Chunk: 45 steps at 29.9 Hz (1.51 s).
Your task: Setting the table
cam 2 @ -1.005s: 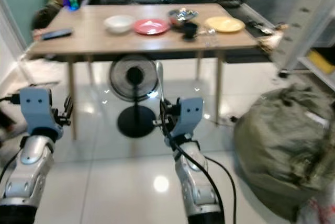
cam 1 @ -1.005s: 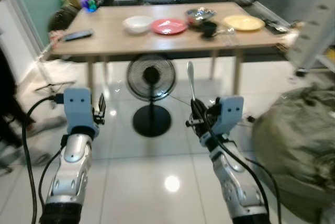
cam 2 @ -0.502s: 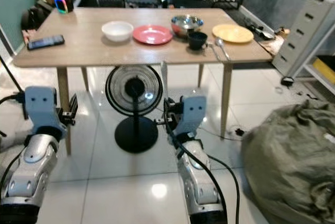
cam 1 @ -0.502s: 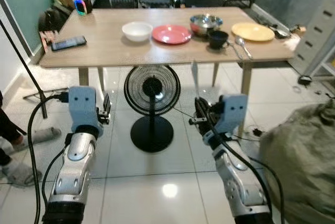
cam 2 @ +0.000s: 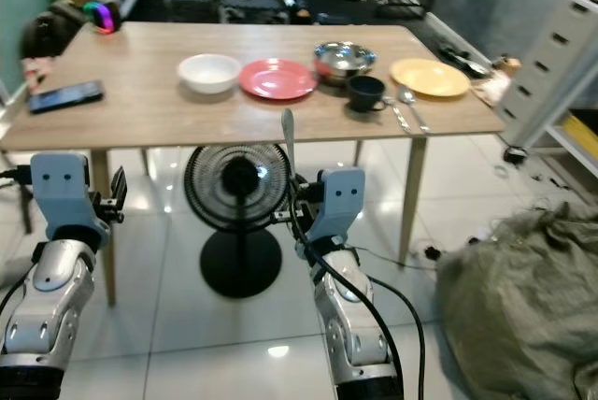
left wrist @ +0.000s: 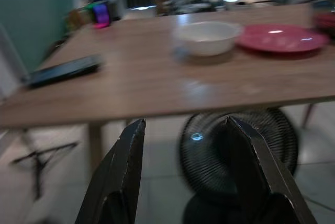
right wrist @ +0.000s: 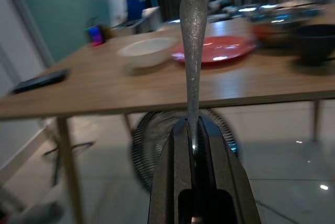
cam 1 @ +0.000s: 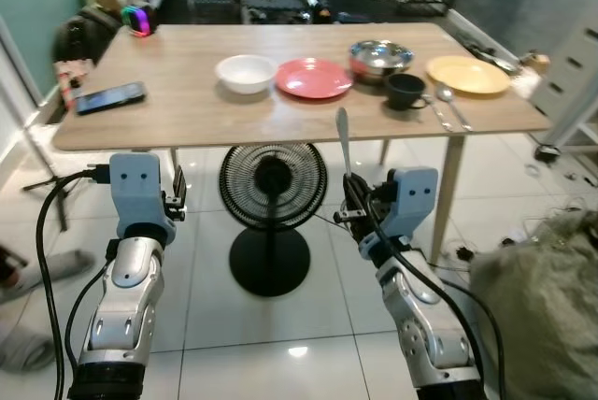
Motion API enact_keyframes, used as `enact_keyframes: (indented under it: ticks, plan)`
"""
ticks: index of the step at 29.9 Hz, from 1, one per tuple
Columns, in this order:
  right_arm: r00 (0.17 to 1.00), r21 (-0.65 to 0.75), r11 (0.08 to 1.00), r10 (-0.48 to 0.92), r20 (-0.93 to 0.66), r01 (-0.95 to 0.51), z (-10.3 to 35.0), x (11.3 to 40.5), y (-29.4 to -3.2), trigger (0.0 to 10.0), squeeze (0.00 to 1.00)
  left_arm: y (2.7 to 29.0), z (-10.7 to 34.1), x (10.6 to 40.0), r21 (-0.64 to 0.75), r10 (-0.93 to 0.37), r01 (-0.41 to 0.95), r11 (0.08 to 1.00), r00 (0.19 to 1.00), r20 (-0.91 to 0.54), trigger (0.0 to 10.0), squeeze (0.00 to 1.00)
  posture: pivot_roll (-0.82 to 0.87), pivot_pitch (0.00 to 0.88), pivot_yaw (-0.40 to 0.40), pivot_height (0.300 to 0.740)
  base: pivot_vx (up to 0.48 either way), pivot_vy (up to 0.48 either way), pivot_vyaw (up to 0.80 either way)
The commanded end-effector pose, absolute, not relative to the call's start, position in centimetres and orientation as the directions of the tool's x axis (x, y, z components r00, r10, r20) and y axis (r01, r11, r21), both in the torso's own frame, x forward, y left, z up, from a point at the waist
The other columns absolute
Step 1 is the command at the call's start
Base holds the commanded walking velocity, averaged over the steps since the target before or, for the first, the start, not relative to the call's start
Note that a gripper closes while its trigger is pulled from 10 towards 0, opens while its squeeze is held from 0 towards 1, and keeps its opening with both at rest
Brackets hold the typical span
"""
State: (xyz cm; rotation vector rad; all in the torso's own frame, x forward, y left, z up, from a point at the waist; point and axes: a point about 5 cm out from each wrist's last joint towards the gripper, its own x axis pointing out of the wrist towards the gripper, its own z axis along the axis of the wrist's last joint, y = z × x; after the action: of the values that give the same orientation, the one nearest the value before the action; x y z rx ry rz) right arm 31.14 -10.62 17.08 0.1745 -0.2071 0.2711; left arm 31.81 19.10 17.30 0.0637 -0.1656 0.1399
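two grippers raised before bench (cam 1: 234, 115), robot standing short of it. right gripper (cam 1: 349, 206) clamped on spoon (cam 1: 342, 143), long axis upright, handle end up, lower centre of head view. left gripper (cam 1: 176, 202) fingers apart, holding nothing. red plate (cam 1: 314, 78), white bowl (cam 1: 246, 73), yellow plate (cam 1: 467, 74) ahead, upper frame. right arm nearer yellow plate. right wrist view: fingers (right wrist: 175, 169) pinch spoon shaft; head view hides pinch.

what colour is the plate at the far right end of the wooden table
Yellow: the round yellow plate beside the spoons, clearest in the left eye view.

Table (cam 1: 280, 110) nearer and sharper than before.
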Motion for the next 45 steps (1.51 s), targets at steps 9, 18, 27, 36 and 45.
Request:
enact_keyframes:
  ticks: [9,18,27,36,45]
  plan:
    - [0.952,0.134,0.960,0.214,0.219,-0.247,17.1,31.2,-11.6,10.0,0.00,18.4,16.9,31.8,0.054,0.113,-0.122,0.991,0.983,0.146,10.0,0.00,-0.05,0.000,0.072,0.740,0.480,0.000,-0.56]
    - [0.916,0.121,0.923,0.332,0.227,-0.364,17.5,30.8,-10.3,10.0,0.00,18.3,16.9,31.7,0.070,0.106,-0.118,0.991,0.983,0.150,10.0,0.00,-0.05,0.000,0.070,0.740,0.480,0.000,0.00]
    - [0.857,0.131,0.862,0.449,0.251,-0.490,18.2,30.3,-8.7,10.0,0.00,18.0,16.9,31.5,0.080,0.102,-0.115,0.990,0.983,0.156,10.0,0.00,-0.04,0.000,0.065,0.740,0.480,0.000,0.34]
    - [0.858,0.149,0.857,0.450,0.248,-0.493,18.3,30.5,-8.7,10.0,0.00,17.9,16.8,31.5,0.083,0.100,-0.113,0.990,0.983,0.155,10.0,0.00,-0.03,0.000,0.063,0.740,0.480,0.000,0.35]
    - [0.880,0.147,0.880,0.412,0.238,-0.452,18.3,30.8,-9.4,10.0,0.00,17.7,16.8,31.5,0.080,0.086,-0.098,0.992,0.985,0.148,10.0,0.00,-0.03,0.000,0.067,0.740,0.343,0.000,0.00]
